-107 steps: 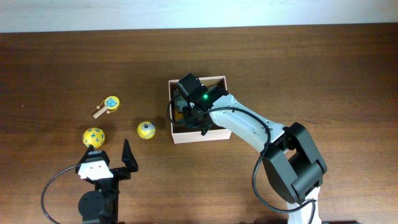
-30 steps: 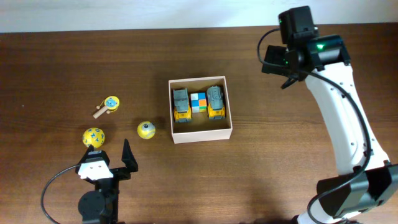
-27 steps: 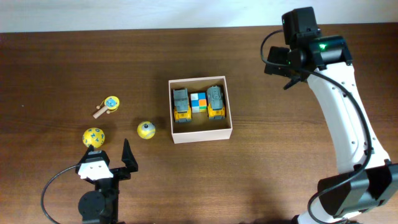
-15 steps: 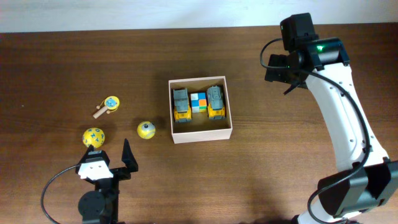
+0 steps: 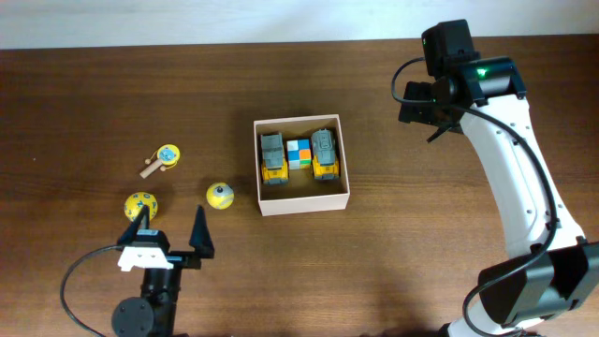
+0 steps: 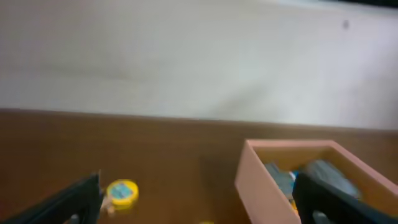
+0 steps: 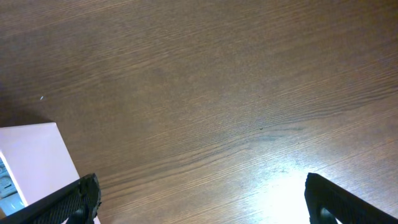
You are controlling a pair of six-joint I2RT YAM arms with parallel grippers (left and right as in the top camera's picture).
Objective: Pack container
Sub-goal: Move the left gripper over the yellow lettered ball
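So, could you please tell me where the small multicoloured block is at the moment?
In the overhead view, the multicoloured block sits inside the container near the middle of the table, between the two yellow-and-grey toy trucks, towards the box's far wall.

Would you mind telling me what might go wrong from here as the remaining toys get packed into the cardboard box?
The yellow ball with blue spots sits on the table, well below the open left gripper; a nudge may send it rolling. The square cardboard box already holds two yellow-grey toy trucks and a multicoloured cube, so a dropped toy may land on them.
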